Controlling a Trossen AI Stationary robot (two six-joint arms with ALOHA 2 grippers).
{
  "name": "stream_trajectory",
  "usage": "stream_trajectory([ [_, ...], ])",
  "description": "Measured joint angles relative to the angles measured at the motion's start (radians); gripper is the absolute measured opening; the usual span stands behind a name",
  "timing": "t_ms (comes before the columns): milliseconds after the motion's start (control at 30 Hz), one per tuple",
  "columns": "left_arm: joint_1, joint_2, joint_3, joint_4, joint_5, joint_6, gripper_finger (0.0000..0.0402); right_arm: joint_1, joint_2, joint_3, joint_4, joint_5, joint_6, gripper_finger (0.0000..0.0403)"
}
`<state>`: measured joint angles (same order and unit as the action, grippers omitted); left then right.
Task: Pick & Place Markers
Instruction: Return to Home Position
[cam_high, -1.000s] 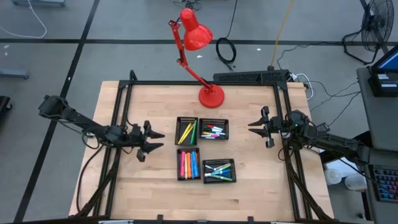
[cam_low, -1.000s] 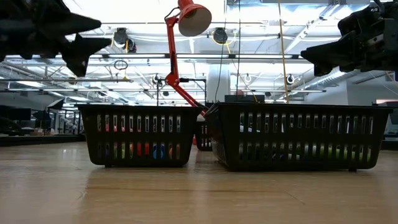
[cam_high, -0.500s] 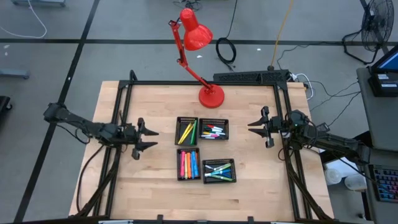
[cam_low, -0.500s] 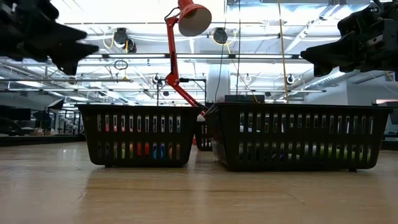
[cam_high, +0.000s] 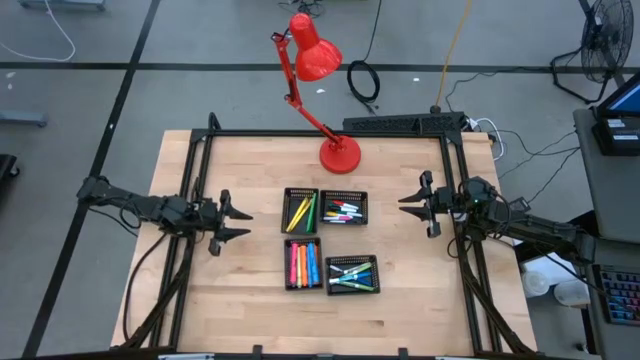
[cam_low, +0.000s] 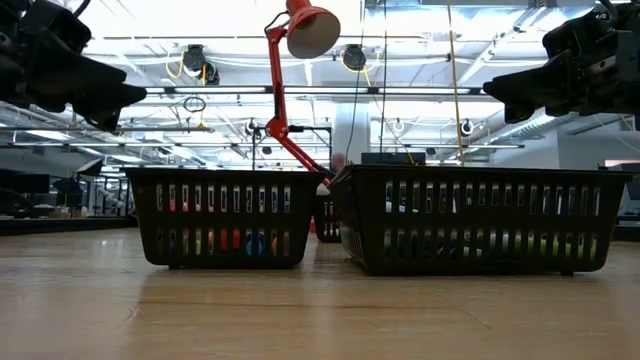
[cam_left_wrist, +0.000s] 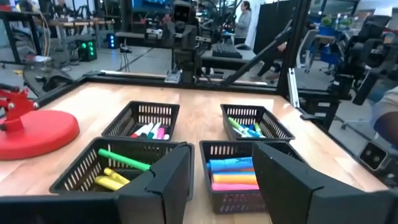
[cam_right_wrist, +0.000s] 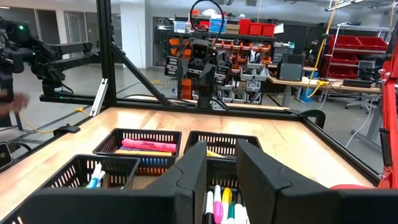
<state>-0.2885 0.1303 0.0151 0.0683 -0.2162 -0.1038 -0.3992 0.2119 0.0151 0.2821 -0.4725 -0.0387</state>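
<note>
Jaws of the left gripper (cam_high: 241, 222) stand well apart and hold nothing; it hangs over the wood at 9 o'clock from the trays. Jaws of the right gripper (cam_high: 404, 205) are parted only narrowly, also empty, at 3 o'clock from the trays, pointing inward. Four rectangular black mesh trays (cam_high: 344, 192) sit in a tight two-by-two block at the middle of the pale wooden table (cam_high: 250, 300). The markers (cam_high: 293, 264) lie inside them: yellow and green pens (cam_high: 300, 212) at 10 o'clock of the block, white pens (cam_high: 343, 211) with pink and red caps at 2, stubby orange, pink and blue highlighters (cam_high: 303, 263) at 8, thin blue-green pens (cam_high: 350, 276) at 4. A glossy red desk lamp (cam_high: 340, 155) with a round base stands at 12 o'clock.
</note>
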Motion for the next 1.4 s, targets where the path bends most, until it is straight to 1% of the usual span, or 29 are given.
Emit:
stream_trajectory([
  [200,0.000,0.000,0.000,0.002,-0.001,-0.038,0.0188,0.000,0.000,0.000,0.000,0.000,0.000,0.0077],
  [533,0.000,0.000,0.000,0.002,-0.001,-0.038,0.0209,0.000,0.000,0.000,-0.001,0.000,0.000,0.0077],
  [1400,0.000,0.000,0.000,0.003,-0.003,-0.039,0.0209,0.000,0.000,0.000,-0.001,0.000,0.000,0.0077],
])
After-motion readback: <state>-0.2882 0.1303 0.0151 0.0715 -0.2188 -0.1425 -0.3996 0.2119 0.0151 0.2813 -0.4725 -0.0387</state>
